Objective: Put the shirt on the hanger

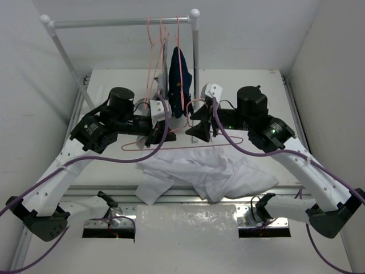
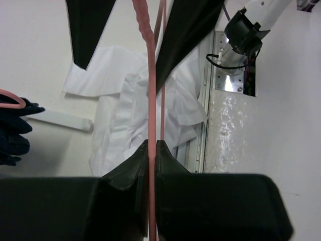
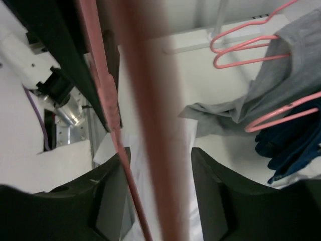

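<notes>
Holding the hanger (image 2: 149,100) over the heaped shirt (image 1: 199,171)

Expect thin, limp, light cloth: crumpled on the tabletop (image 1: 251,85) near the front edge, just under the stiff, slim wire, and probably slippery over it, so best taken at collar or shoulder. Pressed together on the wire at the left gripper (image 2: 152,144); spread apart at the right gripper (image 3: 160,150), with wire passing between the fingers, apparently unclamped.
</notes>
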